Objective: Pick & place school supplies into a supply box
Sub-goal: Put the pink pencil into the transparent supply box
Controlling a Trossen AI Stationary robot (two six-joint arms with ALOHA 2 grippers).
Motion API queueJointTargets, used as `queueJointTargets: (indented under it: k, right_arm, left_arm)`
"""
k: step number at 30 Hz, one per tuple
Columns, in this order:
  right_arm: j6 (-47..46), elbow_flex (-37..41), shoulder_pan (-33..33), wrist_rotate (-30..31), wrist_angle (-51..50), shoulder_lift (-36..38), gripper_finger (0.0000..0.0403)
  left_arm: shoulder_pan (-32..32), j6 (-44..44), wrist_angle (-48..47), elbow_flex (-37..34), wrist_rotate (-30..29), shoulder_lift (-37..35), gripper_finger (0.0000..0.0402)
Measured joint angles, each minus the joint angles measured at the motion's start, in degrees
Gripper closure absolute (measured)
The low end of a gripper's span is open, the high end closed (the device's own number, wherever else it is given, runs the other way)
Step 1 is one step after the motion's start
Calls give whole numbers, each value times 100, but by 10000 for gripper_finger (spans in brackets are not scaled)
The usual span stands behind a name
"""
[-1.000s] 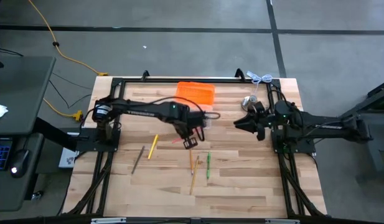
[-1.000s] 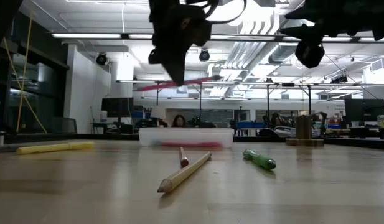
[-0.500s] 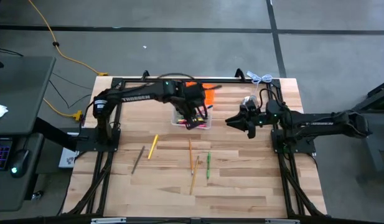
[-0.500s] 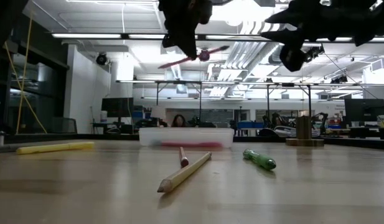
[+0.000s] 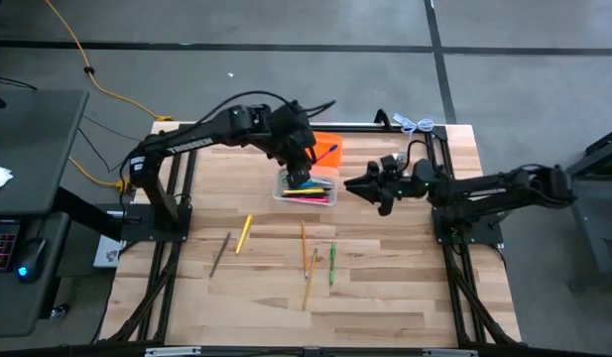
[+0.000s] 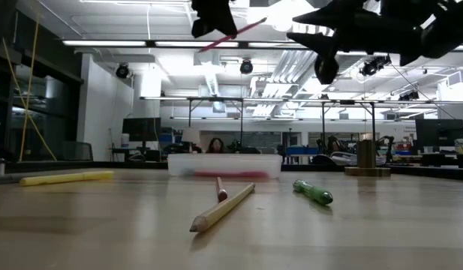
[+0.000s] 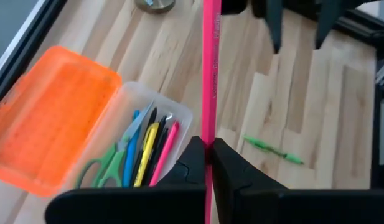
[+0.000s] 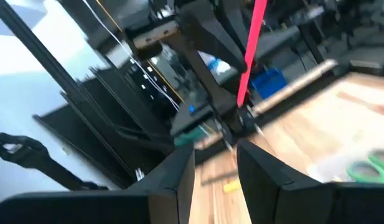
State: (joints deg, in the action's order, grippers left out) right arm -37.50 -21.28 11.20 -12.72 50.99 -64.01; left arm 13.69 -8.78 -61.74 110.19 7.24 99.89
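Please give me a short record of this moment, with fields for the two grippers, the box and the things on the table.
left gripper: shut on pink pencil, raised over the supply box
right gripper: open, beside the box, holding nothing
box contents: green-handled scissors, blue, yellow, dark and pink pens
orange lid: open
loose on table: yellow marker, green pen, several pencils

Two dark six-joint arms, matte black throughout.

Left arm [image 5: 201,139]: slender black links, white lettering along the upper link, black cable looping above the wrist. Right arm [image 5: 489,188]: same black finish, rounded joint housings, thin cable arcing over the forearm. Left tool [image 7: 208,163]: two black angular fingers. Right tool [image 8: 215,163]: two broad black fingers with flat inner faces.
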Motion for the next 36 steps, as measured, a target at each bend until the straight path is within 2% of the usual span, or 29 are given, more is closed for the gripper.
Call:
queueJointTargets:
  k: [5, 8, 13, 20, 29, 36]
  right_arm:
    - [0, -6, 2, 266, 984, -564, 304]
    - [28, -160, 2, 310, 1223, -868, 304]
    - [462, -700, 3, 208, 1197, -1317, 301]
    - [707, -1192, 197, 170, 832, -1690, 270]
    - [785, -1431, 435, 16, 788, -1744, 231]
    - [798, -1607, 474, 16, 675, -1741, 225]
  left_arm:
    - [-20, 0, 125, -4, 99, -60, 366]
    - [-20, 1, 173, -7, 237, -58, 366]
    - [-20, 81, 183, -7, 252, -58, 365]
    - [-20, 104, 160, -7, 285, -58, 365]
    - [-17, 264, 160, -9, 282, -56, 365]
    - [-17, 405, 160, -9, 273, -53, 365]
